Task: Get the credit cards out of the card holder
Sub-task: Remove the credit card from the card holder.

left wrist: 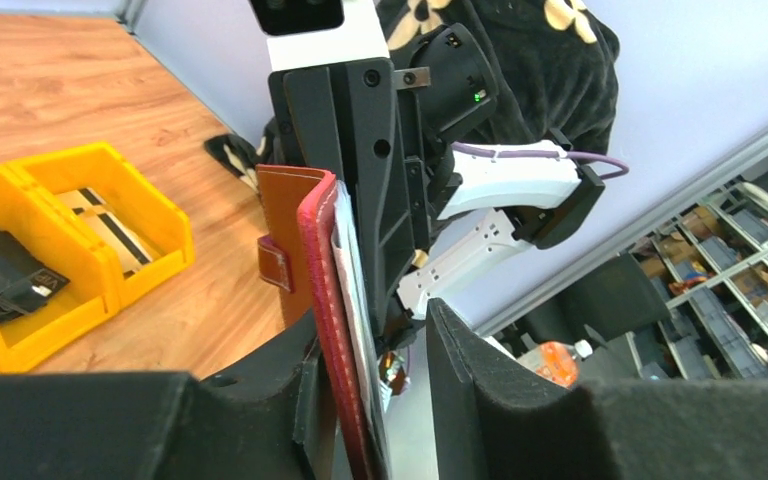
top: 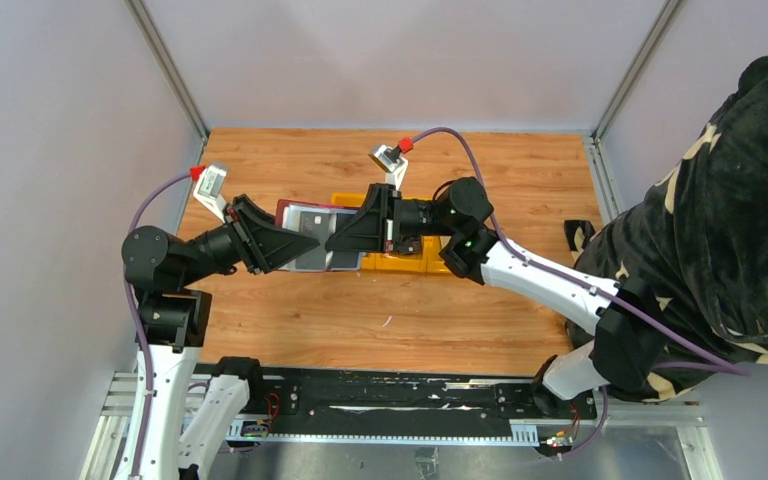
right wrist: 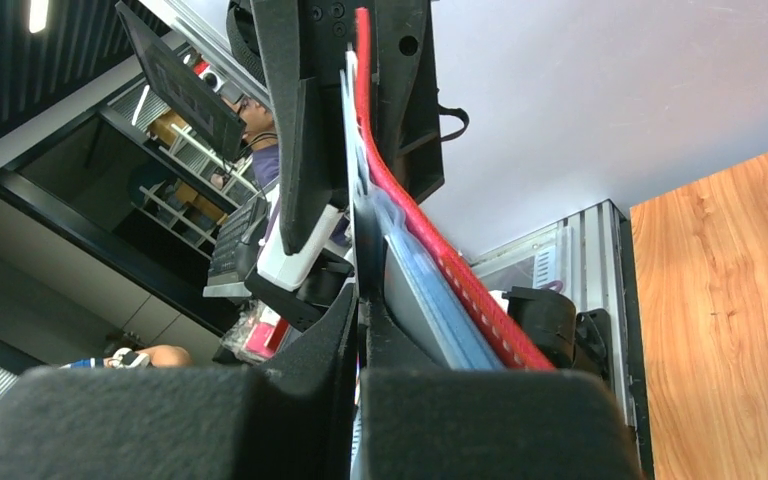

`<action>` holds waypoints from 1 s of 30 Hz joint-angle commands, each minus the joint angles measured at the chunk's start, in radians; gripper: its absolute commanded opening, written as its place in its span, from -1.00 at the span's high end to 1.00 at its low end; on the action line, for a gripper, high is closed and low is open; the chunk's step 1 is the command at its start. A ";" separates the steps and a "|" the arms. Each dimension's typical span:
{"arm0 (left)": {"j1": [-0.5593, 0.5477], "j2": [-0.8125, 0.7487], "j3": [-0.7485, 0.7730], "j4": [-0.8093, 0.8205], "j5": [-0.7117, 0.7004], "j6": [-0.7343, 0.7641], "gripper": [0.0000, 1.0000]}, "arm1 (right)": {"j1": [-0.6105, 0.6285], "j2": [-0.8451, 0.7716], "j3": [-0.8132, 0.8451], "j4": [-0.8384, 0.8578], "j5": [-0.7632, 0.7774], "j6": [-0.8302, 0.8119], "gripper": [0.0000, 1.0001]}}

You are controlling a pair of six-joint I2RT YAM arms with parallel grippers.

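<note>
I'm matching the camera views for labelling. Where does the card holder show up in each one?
Top external: card holder mid-table, left of the yellow bin.
Left wrist: card holder edge-on, bottom centre.
Right wrist: its red edge running from top centre to lower right.
Shared landmark: the wooden tabletop.

We could read no text, label, brand, number or sign in any of the three views. From the left wrist camera, a dark card (left wrist: 0,262) lying in the yellow bin (left wrist: 155,222) carried a small pale mark at one corner, but it was too blurred for us to read.
</note>
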 commanded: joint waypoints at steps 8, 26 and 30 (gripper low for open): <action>-0.004 0.009 -0.012 0.124 0.095 -0.102 0.67 | -0.042 -0.082 -0.103 0.144 0.037 0.049 1.00; -0.004 0.011 0.020 0.122 0.088 -0.108 1.00 | -0.050 -0.124 -0.121 0.164 0.033 0.069 0.47; -0.004 0.013 0.021 0.119 0.074 -0.104 1.00 | -0.042 -0.086 -0.101 0.250 0.042 0.130 0.25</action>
